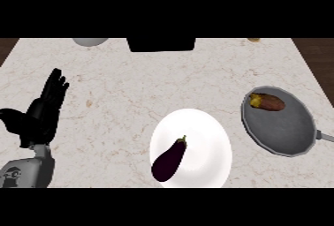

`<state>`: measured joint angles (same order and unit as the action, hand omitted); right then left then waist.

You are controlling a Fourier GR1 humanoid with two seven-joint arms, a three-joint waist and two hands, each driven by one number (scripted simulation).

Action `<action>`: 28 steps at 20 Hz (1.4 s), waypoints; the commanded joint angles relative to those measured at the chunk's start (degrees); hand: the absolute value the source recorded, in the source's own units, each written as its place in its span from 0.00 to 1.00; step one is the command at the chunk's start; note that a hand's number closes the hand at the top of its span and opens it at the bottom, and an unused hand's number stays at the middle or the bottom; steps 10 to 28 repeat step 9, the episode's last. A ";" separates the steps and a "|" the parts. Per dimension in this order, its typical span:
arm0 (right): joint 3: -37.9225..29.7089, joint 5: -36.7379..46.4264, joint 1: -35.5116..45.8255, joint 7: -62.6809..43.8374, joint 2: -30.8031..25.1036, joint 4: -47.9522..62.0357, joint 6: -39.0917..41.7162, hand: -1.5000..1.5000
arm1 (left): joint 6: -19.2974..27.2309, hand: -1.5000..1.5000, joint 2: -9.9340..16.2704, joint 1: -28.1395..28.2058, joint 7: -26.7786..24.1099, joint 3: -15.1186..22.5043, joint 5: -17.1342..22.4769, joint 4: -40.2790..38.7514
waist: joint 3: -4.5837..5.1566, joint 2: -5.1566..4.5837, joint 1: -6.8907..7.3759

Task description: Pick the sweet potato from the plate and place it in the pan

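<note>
Sweet potato (267,102) lay inside the grey pan (287,137), up against its far rim, at the right of the desk (130,84) in my head view. Just left of the pan I saw the white plate (209,132), with a dark eggplant (169,160) lying across its near left part. My left hand (40,115) rested released at the left edge, fingers straight and pointing away. I saw nothing of the right hand.
</note>
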<state>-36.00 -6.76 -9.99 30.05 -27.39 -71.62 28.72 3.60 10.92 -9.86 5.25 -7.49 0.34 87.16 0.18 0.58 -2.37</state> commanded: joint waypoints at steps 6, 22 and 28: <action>-6.20 -8.07 -20.00 -5.03 6.82 -23.48 7.24 0.00 | 0.72 0.50 -2.55 -2.97 1.10 3.32 -1.99 -0.91 | -0.13 -0.49 1.53; -7.49 -6.31 -20.65 -8.15 8.64 -27.42 5.68 0.00 | -1.20 0.50 0.74 -3.45 -0.38 -1.10 0.22 -3.28 | -0.14 -0.55 1.87; -7.49 -6.31 -20.65 -8.15 8.64 -27.42 5.68 0.00 | -1.20 0.50 0.74 -3.45 -0.38 -1.10 0.22 -3.28 | -0.14 -0.55 1.87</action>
